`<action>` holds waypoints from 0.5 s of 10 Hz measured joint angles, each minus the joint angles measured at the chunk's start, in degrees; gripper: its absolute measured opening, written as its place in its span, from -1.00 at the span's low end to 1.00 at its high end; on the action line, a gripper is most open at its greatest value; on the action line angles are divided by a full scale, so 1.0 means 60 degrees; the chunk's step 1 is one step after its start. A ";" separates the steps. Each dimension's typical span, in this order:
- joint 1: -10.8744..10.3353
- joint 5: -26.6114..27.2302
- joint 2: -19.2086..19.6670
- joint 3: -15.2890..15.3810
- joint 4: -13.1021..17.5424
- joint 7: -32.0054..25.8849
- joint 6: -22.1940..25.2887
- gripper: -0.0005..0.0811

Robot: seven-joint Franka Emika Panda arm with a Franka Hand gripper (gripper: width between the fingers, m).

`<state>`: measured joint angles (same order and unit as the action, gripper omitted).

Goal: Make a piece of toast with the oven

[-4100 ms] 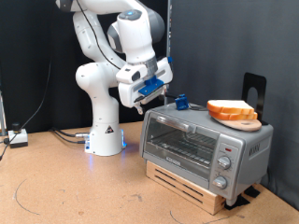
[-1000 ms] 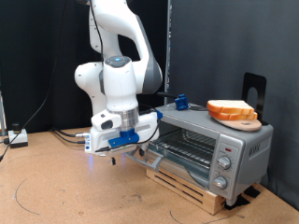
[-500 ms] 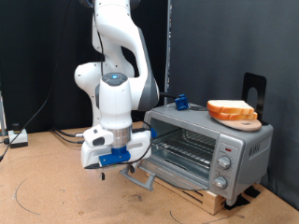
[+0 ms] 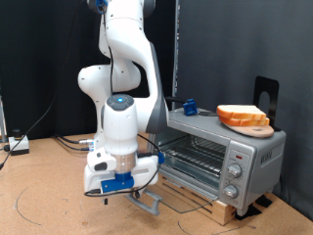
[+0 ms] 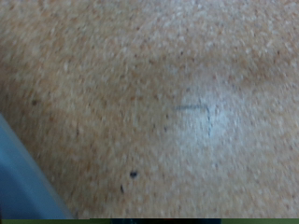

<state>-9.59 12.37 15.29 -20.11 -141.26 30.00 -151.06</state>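
Observation:
The silver oven (image 4: pixel 235 149) stands on a slatted wooden base at the exterior view's right. Its glass door (image 4: pixel 174 186) hangs mostly open, with the grey bar handle (image 4: pixel 149 204) low near the table and the wire rack (image 4: pixel 196 149) showing inside. Two stacked slices of bread lie on a round wooden board (image 4: pixel 250 127) on top of the oven. My gripper (image 4: pixel 125 186), with dark fingers, is low beside the handle, to its left in the exterior view. The wrist view shows mostly blurred brown table surface (image 5: pixel 159 103); no fingers show there.
A small blue object (image 4: pixel 190 106) sits on the oven's top at the back. A black stand (image 4: pixel 266 93) rises behind the oven. The robot base (image 4: pixel 103 147) and cables (image 4: pixel 59 140) are at the left. The slatted wooden base (image 4: pixel 210 203) lies under the oven.
The gripper has moved down and towards the exterior view's left from the oven's top front edge. The oven door has swung from shut to mostly open.

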 joint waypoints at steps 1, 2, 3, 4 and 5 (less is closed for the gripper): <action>-0.0001 0.0132 0.0227 0.0061 0.0130 0.0009 -0.0080 0.99; -0.0001 0.0202 0.0380 0.0130 0.0213 0.0008 -0.0138 0.99; 0.0002 0.0207 0.0474 0.0139 0.0230 -0.0025 -0.0223 0.99; 0.0036 0.0206 0.0492 0.0127 0.0183 -0.0199 -0.0366 0.99; 0.0122 0.0206 0.0481 0.0074 0.0118 -0.0432 -0.0542 0.99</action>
<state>-8.86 13.60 18.18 -19.67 -140.55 27.41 -154.32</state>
